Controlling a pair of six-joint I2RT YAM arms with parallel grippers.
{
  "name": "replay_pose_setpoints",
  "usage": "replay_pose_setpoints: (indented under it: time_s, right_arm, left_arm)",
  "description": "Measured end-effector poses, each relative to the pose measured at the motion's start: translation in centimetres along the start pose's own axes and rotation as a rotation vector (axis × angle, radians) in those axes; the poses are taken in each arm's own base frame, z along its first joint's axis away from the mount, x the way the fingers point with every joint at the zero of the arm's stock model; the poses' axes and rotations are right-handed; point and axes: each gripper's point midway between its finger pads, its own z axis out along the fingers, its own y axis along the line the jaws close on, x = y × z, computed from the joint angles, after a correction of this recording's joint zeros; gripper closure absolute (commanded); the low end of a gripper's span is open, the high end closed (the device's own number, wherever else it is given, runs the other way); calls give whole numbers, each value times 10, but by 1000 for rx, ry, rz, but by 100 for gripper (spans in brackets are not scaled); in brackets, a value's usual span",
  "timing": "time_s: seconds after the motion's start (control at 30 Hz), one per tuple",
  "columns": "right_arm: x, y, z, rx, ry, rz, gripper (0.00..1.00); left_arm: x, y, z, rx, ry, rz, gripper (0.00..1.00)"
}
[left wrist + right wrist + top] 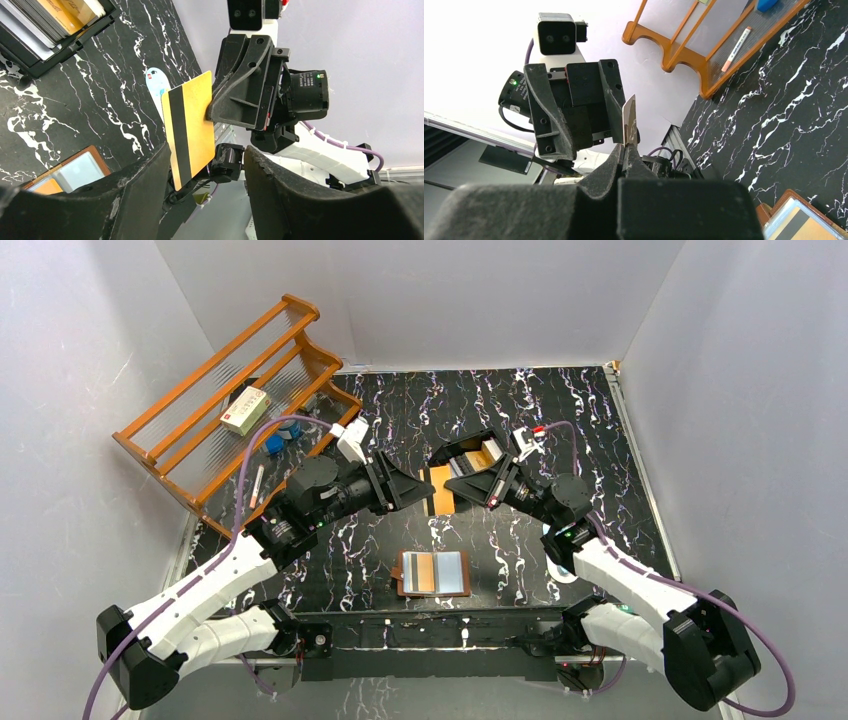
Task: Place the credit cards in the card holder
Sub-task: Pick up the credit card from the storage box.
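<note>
Has the left gripper (415, 488) with jaws partway apart beside the orange-gold card (441, 490), mid-air between the arms; below, shows one orange card (421, 573) already sleeved in the open card holder (401, 576). Pinches that orange-gold card in the right gripper (468, 485); leaves more cards (483, 455) in the black tray (446, 453), so probably early going.

No legible text; packet (245, 410) print too small

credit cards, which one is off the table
The orange-gold plastic card with a black stripe, pinched in mid-air by the right gripper. The others sit in the black plastic tray or the brown leather card holder.
</note>
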Motion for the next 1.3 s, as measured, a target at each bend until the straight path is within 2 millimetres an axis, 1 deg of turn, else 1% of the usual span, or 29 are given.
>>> replay_pose_setpoints:
  time_s: [0.17, 0.37, 0.5, 0.57, 0.6, 0.63, 0.67, 0.7, 0.73, 0.8, 0.9, 0.93, 1.0, 1.07, 1.2, 1.3]
  right_arm:
    - [2, -3, 0, 12, 9, 7, 100]
    - [6, -2, -2, 14, 23, -7, 100]
    - [7, 2, -3, 10, 23, -15, 100]
    - [7, 3, -3, 6, 23, -13, 100]
    - [7, 4, -3, 3, 24, -10, 100]
    - [8, 5, -3, -3, 27, -8, 99]
    - [8, 6, -3, -6, 31, -5, 97]
    - [9, 6, -2, -11, 36, -3, 96]
    - [10, 6, -2, -12, 41, 2, 94]
    - [11, 5, -2, -10, 45, 8, 87]
    - [11, 2, -2, 3, 47, 9, 68]
    - [12, 0, -2, 11, 50, 13, 64]
    - [15, -8, -3, 48, 61, 12, 53]
    - [17, -19, -5, 105, 67, 13, 47]
    - [22, -52, -15, 282, 80, 1, 47]
    - [28, -81, -27, 426, 98, -3, 51]
  left_arm:
    - [0, 4, 0, -17, -3, -1, 45]
    - [1, 11, 0, -53, -6, -7, 45]
    - [0, 13, 0, -60, -10, -8, 52]
    - [0, 12, 1, -52, -15, -9, 57]
    - [0, 11, 1, -45, -17, -10, 62]
    - [0, 11, 2, -39, -17, -11, 69]
    - [0, 10, 2, -29, -16, -13, 79]
    - [1, 9, 3, -19, -13, -16, 91]
    - [2, 8, 3, -14, -8, -21, 98]
    - [2, 4, 5, 5, -4, -18, 100]
    - [2, -2, 5, 35, 1, -18, 100]
    - [2, -3, 5, 41, 5, -18, 100]
    - [4, -1, 5, 35, 14, -18, 100]
    - [8, 6, 6, 3, 27, -22, 100]
    - [22, 35, 7, -116, 75, -37, 100]
    - [36, 57, 9, -187, 122, -58, 100]
